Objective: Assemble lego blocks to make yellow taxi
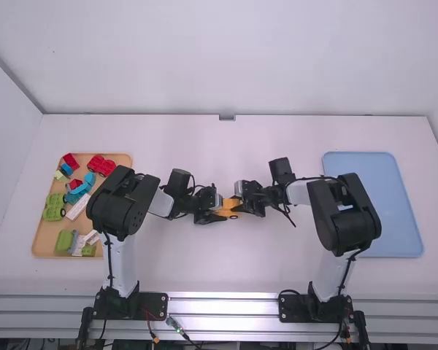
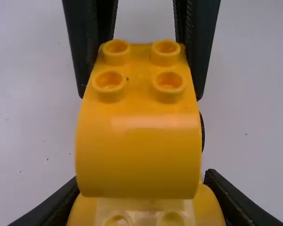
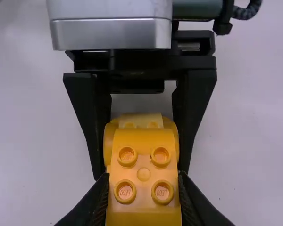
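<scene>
left wrist view: my l gripper (image 2: 142, 181) has its fingers clamped on the yellow base w/ rounded fenders (image 2: 206, 207). just past those tips sits the curved four-stud yellow brick (image 2: 139, 150), pinched by its sides btwn the fingers of the r gripper (image 2: 140, 94). so the taxi pieces are stacked & shared btwn both pairs of fingers; can't tell if they're fully seated or if they touch the table.

step in hand, afaict: mating the curved brick to the base. i'd keep the l fingers firm & level as the anvil, square the r fingers to the stud rows, then push straight toward the base, no twist. too much squeeze or a tilt could pop one edge up or roll the base out of the l fingers, so i'd go slow, check the seam both sides, then let go w/ r first.

right wrist view gives me the stud tops right btwn the r fingertips, w/ both fenders bulging beyond, good for l-r alignment. left wrist view adds a sliver of black wheel (image 2: 202, 134) btwn the two sets of tips. high view gives context: wooden tray (image 1: 38, 244) of spare blocks, incl a red car (image 1: 101, 165), well outboard of the l fingers; blue tray (image 1: 379, 204) well outboard of the r ones.
</scene>
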### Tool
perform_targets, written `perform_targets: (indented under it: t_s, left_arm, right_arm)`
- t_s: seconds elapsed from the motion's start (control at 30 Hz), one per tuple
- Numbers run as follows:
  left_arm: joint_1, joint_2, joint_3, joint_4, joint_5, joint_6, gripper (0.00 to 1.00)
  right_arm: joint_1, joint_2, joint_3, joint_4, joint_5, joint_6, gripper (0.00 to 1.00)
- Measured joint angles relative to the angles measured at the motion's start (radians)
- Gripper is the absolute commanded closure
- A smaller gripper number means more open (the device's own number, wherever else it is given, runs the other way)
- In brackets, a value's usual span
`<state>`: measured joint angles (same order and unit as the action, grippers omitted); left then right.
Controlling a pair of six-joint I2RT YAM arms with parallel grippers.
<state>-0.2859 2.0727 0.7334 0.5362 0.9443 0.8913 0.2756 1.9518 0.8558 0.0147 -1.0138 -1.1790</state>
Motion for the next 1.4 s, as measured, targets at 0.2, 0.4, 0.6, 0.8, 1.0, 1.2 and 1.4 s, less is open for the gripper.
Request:
perform_targets:
  t_s: [0.2,0.4,0.6,0.8,1.0,1.2,1.4]
  left_arm:
    - [0.0,0.0,0.0,0.0,0.0,0.0,0.62]
    - [0.0,0.0,0.0,-0.002,0.0,0.0,0.62]
    - [0.0,0.0,0.003,-0.015,0.003,0.005,0.63]
    - [0.0,0.0,0.005,-0.019,0.004,0.008,0.64]
    - [0.0,0.0,0.005,-0.02,0.003,0.009,0.66]
    - [0.007,-0.001,0.008,-0.037,0.005,0.024,0.67]
    - [0.006,-0.001,0.008,-0.049,0.019,0.042,0.67]
  right_arm:
    - [0.024,0.0,0.0,0.017,0.002,0.004,0.99]
    - [0.025,0.001,0.0,0.016,0.019,0.003,0.99]
    - [0.025,0.001,0.0,0.014,0.027,0.002,0.99]
    - [0.026,0.002,0.0,0.011,0.025,0.003,0.99]
    - [0.044,0.018,0.0,0.066,0.022,0.022,1.0]
    - [0.043,0.028,0.012,0.051,0.009,0.064,1.0]
    - [0.033,0.029,0.038,-0.059,0.013,0.028,1.0]
